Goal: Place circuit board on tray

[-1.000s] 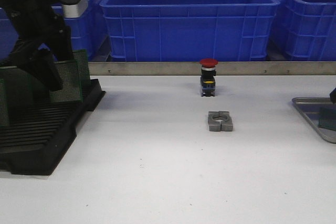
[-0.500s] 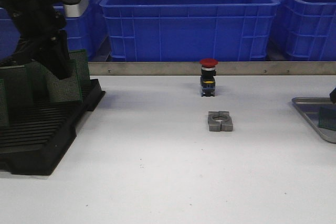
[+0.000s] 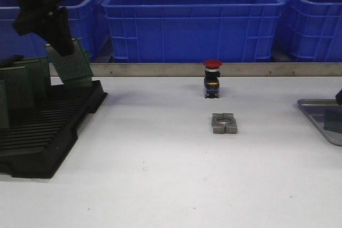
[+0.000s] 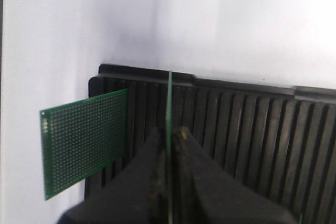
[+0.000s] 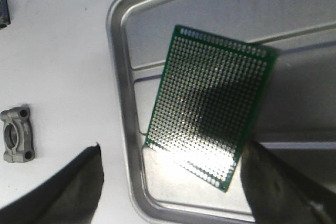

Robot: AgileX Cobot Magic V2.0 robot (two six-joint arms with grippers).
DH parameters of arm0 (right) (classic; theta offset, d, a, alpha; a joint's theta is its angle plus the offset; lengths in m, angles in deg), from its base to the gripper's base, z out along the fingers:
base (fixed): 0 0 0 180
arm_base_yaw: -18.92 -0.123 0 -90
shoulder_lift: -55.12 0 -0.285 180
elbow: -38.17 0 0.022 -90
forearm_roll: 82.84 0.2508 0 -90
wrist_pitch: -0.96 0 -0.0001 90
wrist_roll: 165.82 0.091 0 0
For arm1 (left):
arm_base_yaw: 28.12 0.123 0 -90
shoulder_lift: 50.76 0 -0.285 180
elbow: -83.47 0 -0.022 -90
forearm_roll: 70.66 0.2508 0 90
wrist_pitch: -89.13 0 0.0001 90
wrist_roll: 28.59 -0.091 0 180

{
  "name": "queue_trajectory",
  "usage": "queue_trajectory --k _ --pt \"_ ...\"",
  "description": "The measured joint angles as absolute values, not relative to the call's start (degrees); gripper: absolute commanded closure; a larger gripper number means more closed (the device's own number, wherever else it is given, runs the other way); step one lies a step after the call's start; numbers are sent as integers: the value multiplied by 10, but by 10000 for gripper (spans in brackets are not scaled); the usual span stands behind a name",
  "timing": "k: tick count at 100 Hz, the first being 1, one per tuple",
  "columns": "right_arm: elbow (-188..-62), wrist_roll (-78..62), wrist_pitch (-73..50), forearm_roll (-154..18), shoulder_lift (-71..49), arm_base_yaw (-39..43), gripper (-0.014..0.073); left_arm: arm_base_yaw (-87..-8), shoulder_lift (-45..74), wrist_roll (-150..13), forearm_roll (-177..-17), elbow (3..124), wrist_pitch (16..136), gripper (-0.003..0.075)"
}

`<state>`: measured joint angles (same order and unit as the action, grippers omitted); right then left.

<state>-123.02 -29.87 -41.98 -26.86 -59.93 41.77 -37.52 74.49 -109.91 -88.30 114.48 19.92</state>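
Note:
In the front view my left gripper hangs at the far left, shut on a green perforated circuit board. The board is tilted and clear above the black slotted rack. In the left wrist view that board shows edge-on, pinched between the two fingers. The silver tray lies at the table's right edge, and a second green board lies flat on the tray floor. My right gripper hovers over it, open, one finger outside the rim and touching nothing.
More green boards stand in the rack; one leans at its end. A red push button and a grey metal clamp block sit mid-table. Blue bins stand behind a metal rail.
My left gripper has risen with the circuit board, lifting it out of the rack slot and tilting it. The right side looks unchanged.

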Motion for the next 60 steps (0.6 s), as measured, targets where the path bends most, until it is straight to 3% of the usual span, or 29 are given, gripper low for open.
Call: queue_trajectory --k 33,60 --pt "-1230 -299 -420 -269 -599 418 32 -384 717 -1056 -1019 1194 184 739" --pt "-1230 -299 -420 -269 -599 418 32 -463 696 -982 -1062 1196 181 739"
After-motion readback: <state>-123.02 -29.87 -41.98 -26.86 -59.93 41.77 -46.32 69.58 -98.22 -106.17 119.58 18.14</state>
